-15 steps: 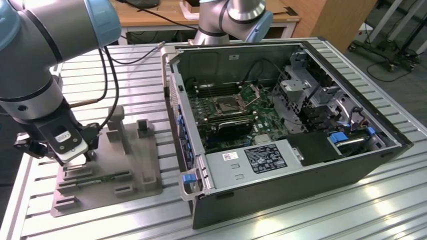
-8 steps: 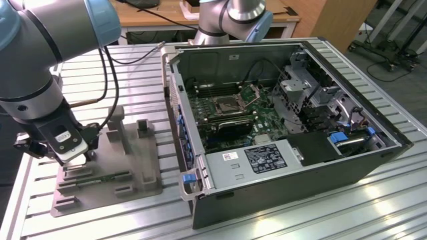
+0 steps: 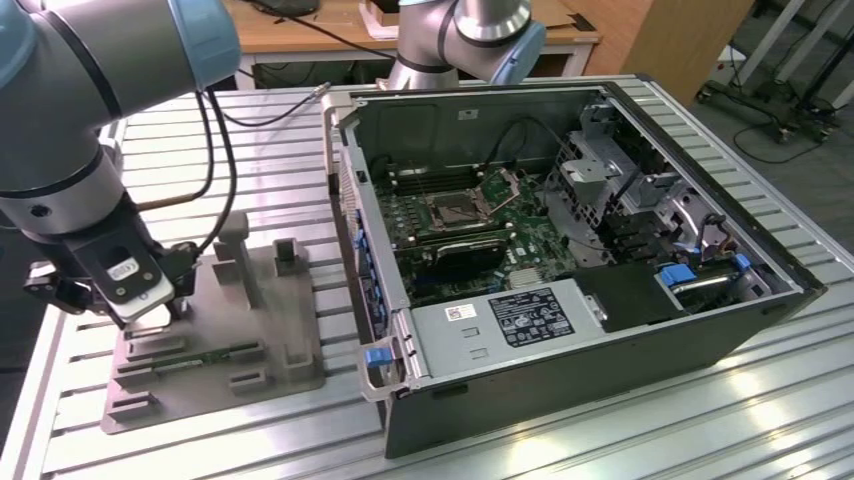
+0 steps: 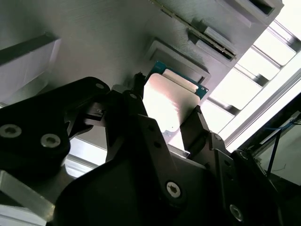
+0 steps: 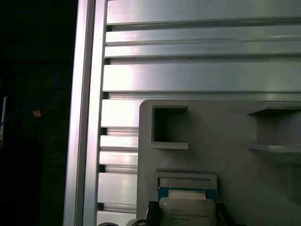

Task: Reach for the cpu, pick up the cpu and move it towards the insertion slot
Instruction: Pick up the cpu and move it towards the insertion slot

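Two tray posts (image 3: 230, 250) stand near the cpu (image 5: 188, 210).

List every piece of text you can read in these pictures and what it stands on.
No text is legible.
Black label on the power supply: too small.
White sticker beside it: too small.
Tag on the gripper: blurred.
Print on the cpu: blurred.

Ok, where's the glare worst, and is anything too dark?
Second wrist view: the chip has its metal face blown out white. Exterior view: light streaks glare off the table. First wrist view: the strip past the table edge is nearly black.
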`<state>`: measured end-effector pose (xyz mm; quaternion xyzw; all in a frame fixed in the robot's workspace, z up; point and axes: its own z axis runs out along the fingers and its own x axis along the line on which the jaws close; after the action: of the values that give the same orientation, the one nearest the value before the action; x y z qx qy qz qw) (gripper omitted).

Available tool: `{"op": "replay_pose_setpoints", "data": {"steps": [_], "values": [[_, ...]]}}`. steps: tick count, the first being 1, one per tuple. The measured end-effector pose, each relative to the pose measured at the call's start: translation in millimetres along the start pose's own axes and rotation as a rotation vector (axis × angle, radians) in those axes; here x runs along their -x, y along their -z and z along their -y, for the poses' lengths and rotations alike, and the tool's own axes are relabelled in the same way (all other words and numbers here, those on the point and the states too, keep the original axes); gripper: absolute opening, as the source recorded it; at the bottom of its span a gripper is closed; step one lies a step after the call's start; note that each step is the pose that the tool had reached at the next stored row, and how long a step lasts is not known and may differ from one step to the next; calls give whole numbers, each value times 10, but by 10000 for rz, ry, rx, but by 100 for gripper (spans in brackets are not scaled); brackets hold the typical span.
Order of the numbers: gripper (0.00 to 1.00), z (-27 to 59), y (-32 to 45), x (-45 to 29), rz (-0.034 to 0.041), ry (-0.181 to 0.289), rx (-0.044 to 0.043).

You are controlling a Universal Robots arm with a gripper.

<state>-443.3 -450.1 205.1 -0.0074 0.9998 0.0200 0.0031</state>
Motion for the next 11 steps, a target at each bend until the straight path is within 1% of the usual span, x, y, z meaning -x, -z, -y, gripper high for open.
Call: {"op": "replay_pose_setpoints", "data": {"steps": [11], "values": [[55, -4, 112, 1, 1, 0, 13]]}}
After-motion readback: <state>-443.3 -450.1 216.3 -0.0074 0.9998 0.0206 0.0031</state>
